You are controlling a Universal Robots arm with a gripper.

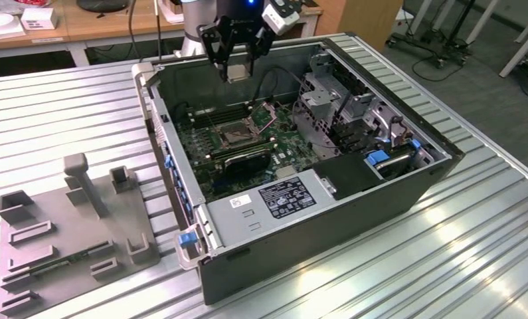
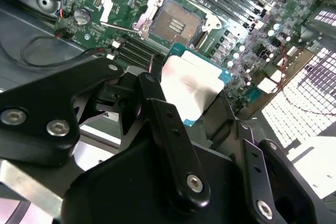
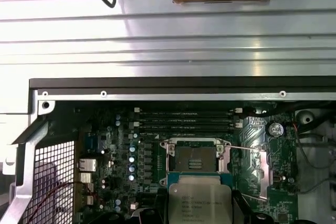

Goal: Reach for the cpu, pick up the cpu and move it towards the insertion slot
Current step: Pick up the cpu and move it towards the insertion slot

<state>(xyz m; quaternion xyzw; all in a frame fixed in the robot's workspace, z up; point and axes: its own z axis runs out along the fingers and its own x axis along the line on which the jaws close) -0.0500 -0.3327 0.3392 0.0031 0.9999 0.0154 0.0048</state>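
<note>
While the tool [image 1: 237,70] hangs over the open case in the exterior view, clamped on the cpu [image 1: 238,72], the second wrist view shows that chip [image 2: 191,85] pinched by its edges, lid outward, light, stiff, seemingly fragile, and the first wrist view sets it [image 3: 199,199] just short of the insertion slot [image 3: 196,157].

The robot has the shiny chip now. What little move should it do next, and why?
Probably lower it gently toward the slot. The gripper holds the cpu above the open computer case, and in both wrist views the open slot lies just beyond the chip's edge, so it likely also needs a small shift over it.
</note>
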